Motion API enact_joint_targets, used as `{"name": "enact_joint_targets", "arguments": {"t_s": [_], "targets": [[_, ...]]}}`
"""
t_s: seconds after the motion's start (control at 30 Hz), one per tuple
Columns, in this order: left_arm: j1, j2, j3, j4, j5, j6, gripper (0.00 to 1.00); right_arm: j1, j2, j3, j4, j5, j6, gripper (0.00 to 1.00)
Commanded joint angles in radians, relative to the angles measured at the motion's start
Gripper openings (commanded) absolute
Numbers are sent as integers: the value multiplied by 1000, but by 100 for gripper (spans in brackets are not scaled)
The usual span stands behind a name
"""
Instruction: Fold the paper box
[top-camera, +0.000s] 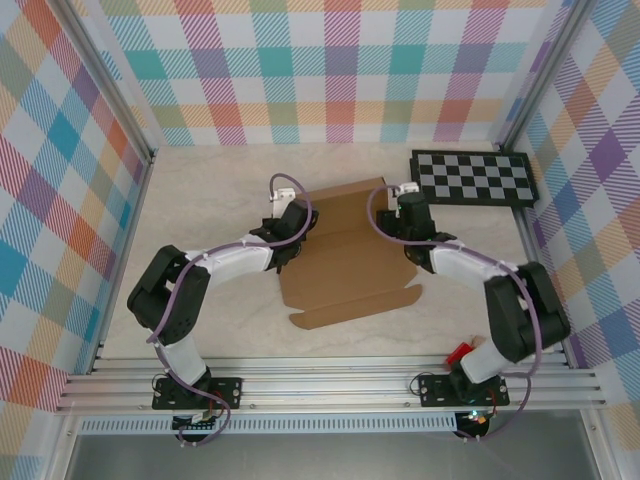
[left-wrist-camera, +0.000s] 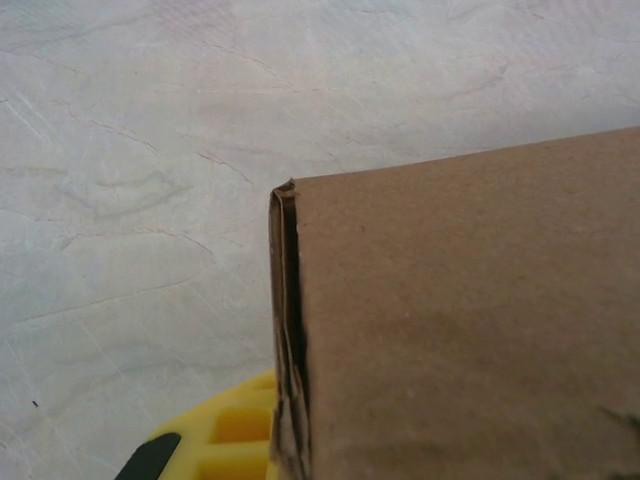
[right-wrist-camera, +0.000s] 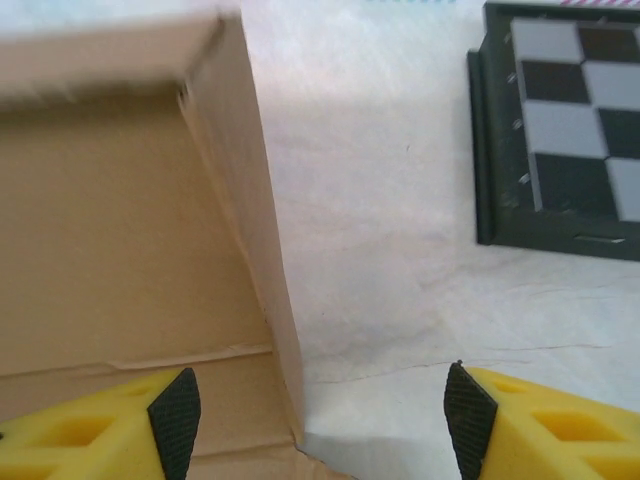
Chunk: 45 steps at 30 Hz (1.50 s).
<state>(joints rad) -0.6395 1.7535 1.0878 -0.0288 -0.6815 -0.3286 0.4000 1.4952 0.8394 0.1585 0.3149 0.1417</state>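
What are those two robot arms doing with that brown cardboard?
They are folding the paper box out of a cut cardboard sheet. The left fingers are shut on the folded-up wall on the box's left side. The right fingers are open, one on each side of the raised right wall, not squeezing it. The near end of the sheet lies flat on the table. A checkerboard panel sits off to the right, and nothing is touching it.

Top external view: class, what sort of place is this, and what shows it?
Most likely a robot lab test cell: plaid-printed walls box in the table, an aluminium frame rail runs along its near edge, and a checkerboard panel lies right of the paper box.
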Motion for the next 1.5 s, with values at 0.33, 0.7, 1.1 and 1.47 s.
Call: {"name": "enact_joint_targets", "arguments": {"t_s": [0.33, 0.7, 1.1, 1.47], "targets": [[45, 15, 66, -175, 123, 148, 0, -58, -286, 0, -482, -123, 106, 68], [74, -23, 48, -196, 152, 132, 0, -114, -318, -102, -536, -202, 236, 67], [74, -20, 43, -181, 148, 138, 0, -153, -279, -301, -346, -416, 261, 57], [74, -27, 32, -166, 151, 127, 0, -155, -182, -256, -330, -434, 220, 55]]}}
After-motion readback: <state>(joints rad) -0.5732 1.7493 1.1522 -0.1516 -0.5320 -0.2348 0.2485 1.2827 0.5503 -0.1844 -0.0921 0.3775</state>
